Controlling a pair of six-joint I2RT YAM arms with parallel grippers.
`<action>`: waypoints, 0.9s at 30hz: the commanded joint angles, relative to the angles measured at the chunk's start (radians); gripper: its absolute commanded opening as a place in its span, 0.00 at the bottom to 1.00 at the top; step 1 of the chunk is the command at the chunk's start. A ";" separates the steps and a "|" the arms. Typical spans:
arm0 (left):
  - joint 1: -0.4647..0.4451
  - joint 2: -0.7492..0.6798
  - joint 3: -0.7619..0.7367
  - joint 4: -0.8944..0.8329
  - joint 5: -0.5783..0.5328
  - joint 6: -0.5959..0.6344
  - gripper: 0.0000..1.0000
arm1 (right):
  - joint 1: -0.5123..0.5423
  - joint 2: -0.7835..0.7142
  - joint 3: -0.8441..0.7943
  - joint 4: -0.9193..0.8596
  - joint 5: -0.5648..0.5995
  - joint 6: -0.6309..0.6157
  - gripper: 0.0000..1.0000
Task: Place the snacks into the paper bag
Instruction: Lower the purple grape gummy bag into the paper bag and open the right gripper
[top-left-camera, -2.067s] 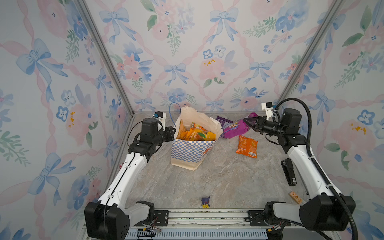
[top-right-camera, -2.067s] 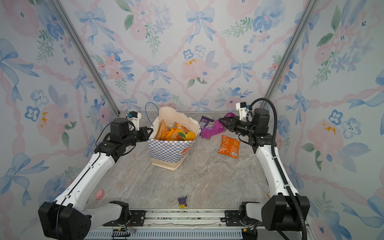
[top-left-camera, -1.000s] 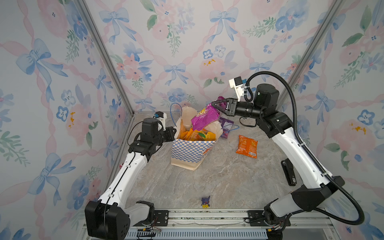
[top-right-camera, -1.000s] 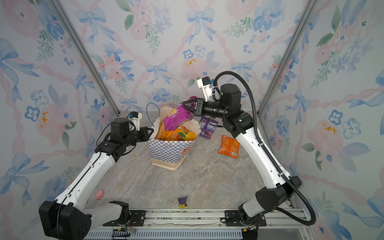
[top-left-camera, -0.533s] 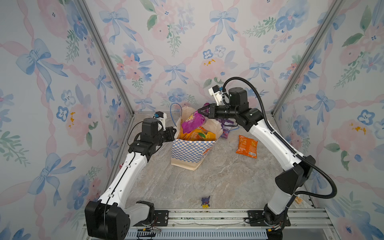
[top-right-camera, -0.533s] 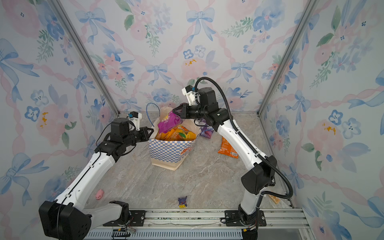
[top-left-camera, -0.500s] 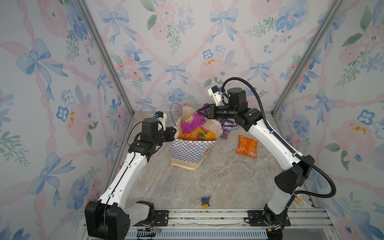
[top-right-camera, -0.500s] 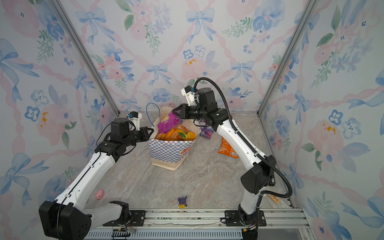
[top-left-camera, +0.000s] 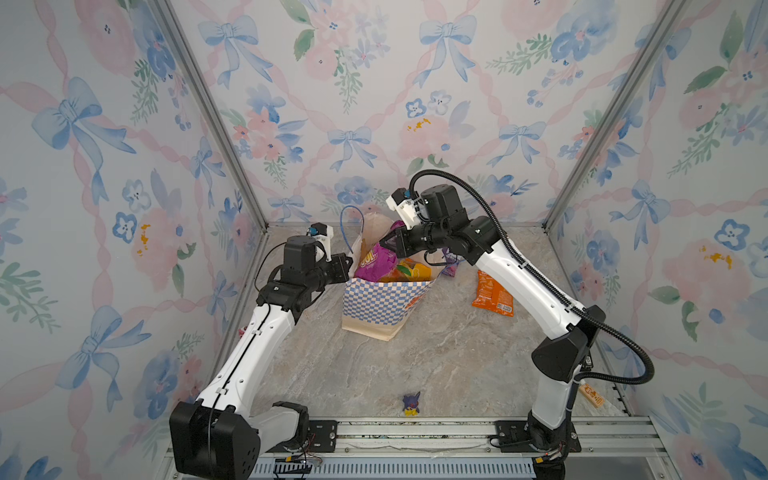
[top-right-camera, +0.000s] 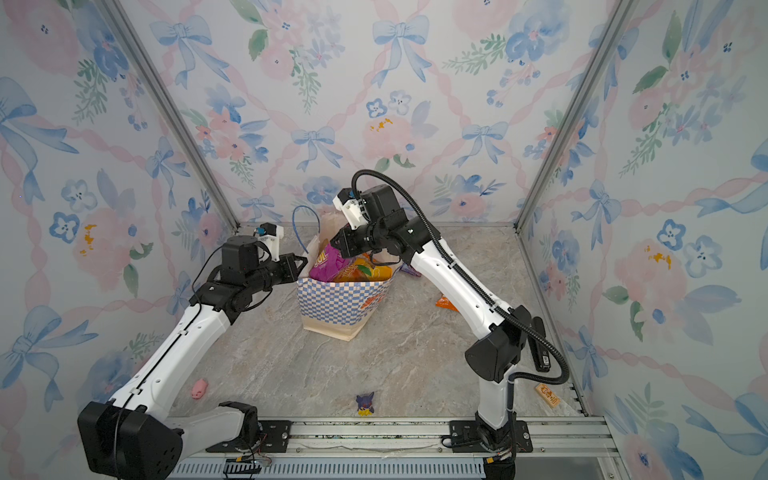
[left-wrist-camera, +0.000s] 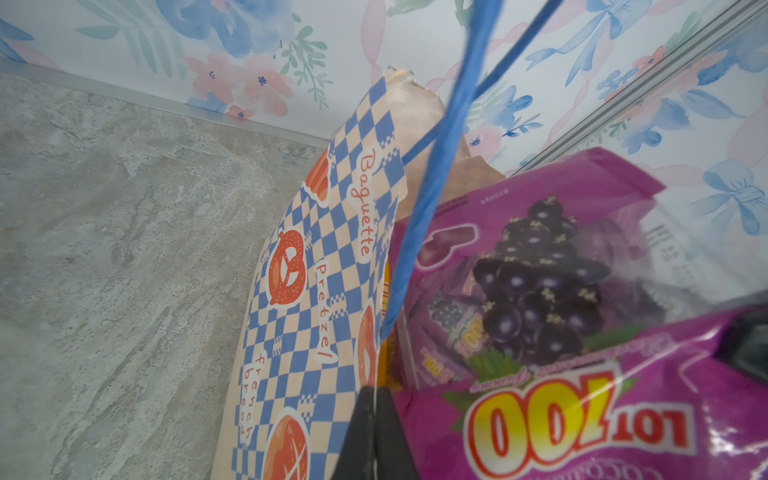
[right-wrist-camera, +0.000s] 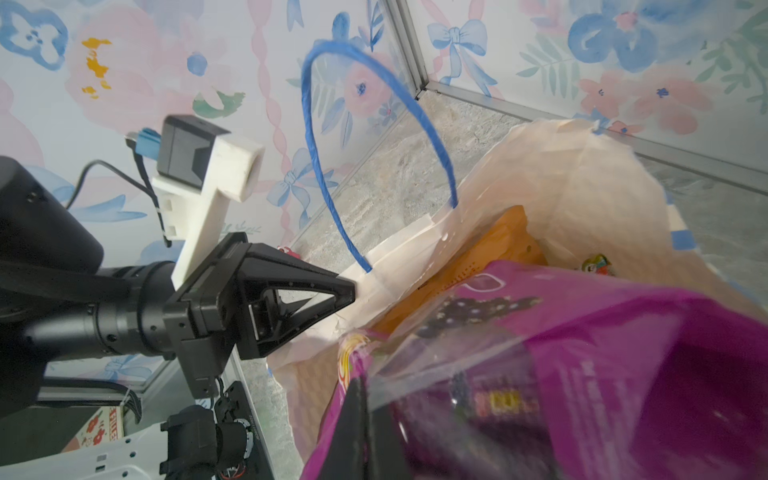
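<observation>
Purple packet (top-left-camera: 373, 262) sits at the mouth of the paper bag (top-left-camera: 384, 301), centre of both top views. It is tipped onto the yellow-orange packets (top-left-camera: 409, 270) inside, with my right hand (top-left-camera: 384, 242) pressed shut on its clear top edge. My left hand (top-left-camera: 348, 261) pinches the bag's rim on the left side, fingers together on the paper, holding the mouth wide. To do this well, I reckon I should push the packet lower, toward the open gap by that held rim, before letting go. Much of it looks to be above the rim and it could slide out. I'd steer clear of the blue cord handle (top-left-camera: 351, 220) standing just above, and I wouldn't drag on the rim, as the bag stands upright on the counter (top-left-camera: 374, 365). The count: one bag; one purple packet in hand; a second purple packet (top-left-camera: 451, 266) just behind the bag; one orange packet (top-left-camera: 492, 295) lying to its right. There is at least one yellow-orange packet inside, and I can't separate any more. Lower down there is one small figurine (top-left-camera: 411, 405), one pink toy pig at lower left, and one wooden block (top-left-camera: 592, 395) at lower right.
</observation>
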 joint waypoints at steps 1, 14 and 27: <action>0.007 -0.017 -0.011 -0.001 0.008 0.017 0.00 | 0.020 0.015 0.058 -0.035 0.021 -0.091 0.00; 0.007 -0.010 -0.009 -0.002 0.012 0.013 0.00 | 0.074 -0.013 0.025 -0.115 -0.066 -0.089 0.00; 0.006 -0.005 -0.002 0.000 0.011 0.005 0.00 | 0.081 0.051 0.110 -0.274 0.089 -0.096 0.23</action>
